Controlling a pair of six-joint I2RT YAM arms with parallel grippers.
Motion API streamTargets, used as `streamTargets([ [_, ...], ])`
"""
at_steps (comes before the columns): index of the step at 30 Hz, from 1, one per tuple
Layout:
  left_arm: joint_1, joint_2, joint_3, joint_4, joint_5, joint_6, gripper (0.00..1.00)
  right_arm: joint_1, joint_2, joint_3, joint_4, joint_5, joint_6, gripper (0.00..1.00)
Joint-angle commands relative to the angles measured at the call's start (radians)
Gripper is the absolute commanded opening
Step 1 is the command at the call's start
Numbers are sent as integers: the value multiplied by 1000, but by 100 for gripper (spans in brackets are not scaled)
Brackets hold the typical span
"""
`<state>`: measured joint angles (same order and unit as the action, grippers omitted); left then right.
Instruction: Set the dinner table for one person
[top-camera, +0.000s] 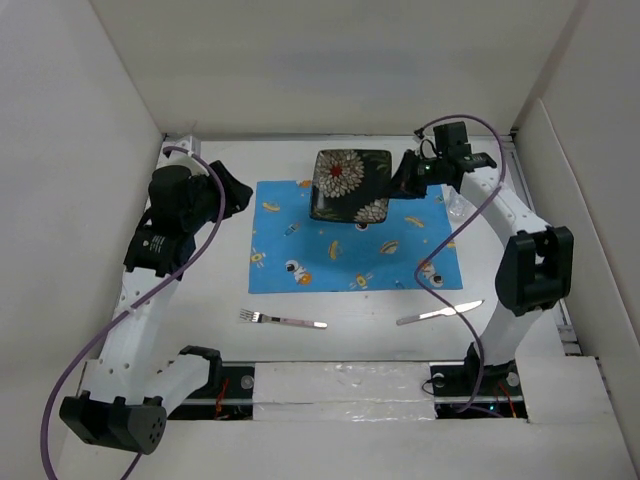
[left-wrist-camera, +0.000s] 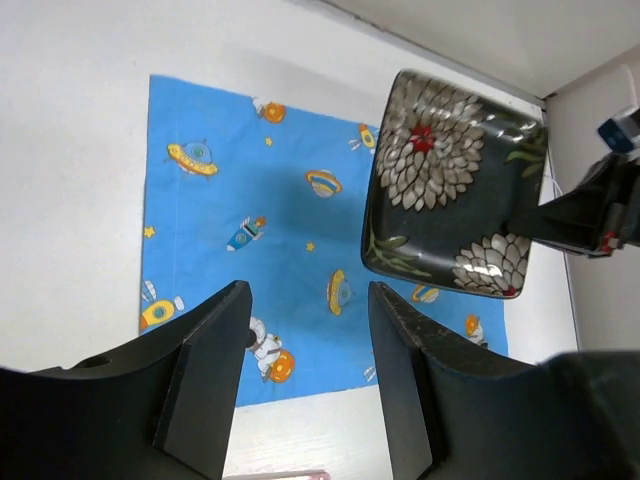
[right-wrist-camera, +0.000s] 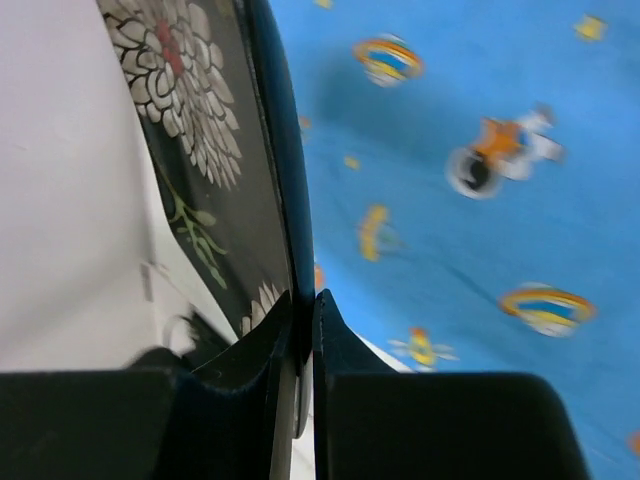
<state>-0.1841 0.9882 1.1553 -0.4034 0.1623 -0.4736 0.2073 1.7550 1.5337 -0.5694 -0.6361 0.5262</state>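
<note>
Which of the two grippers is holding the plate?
The right gripper: it is shut on the edge of the plate. The left gripper is open and empty.

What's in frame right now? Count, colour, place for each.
table: 1, white, under everything
placemat: 1, blue with cartoon print, middle of the table
plate: 1, black with white flowers, over the placemat's far edge
fork: 1, silver, on the table, near side, left
knife: 1, silver, on the table, near side, right
left claw: 1, black, open, by the placemat's far left corner
right claw: 1, black, shut on the plate's right rim
</note>
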Motion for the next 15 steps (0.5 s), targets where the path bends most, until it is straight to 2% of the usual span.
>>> streamTargets([
  [1, -6, -23, -23, 55, -1, -31, 47, -25, 54, 2, -92, -256, -239, 0],
  [6, -6, -14, 6, 48, -27, -34, 46, -55, 124, -20, -55, -298, -252, 0],
  [11, -6, 6, -21, 57, 8, -49, 45, -65, 146, -78, 9, -304, -210, 0],
  [15, -6, -6, -65, 93, 14, -69, 45, -65, 138, -167, 147, -323, -138, 0],
])
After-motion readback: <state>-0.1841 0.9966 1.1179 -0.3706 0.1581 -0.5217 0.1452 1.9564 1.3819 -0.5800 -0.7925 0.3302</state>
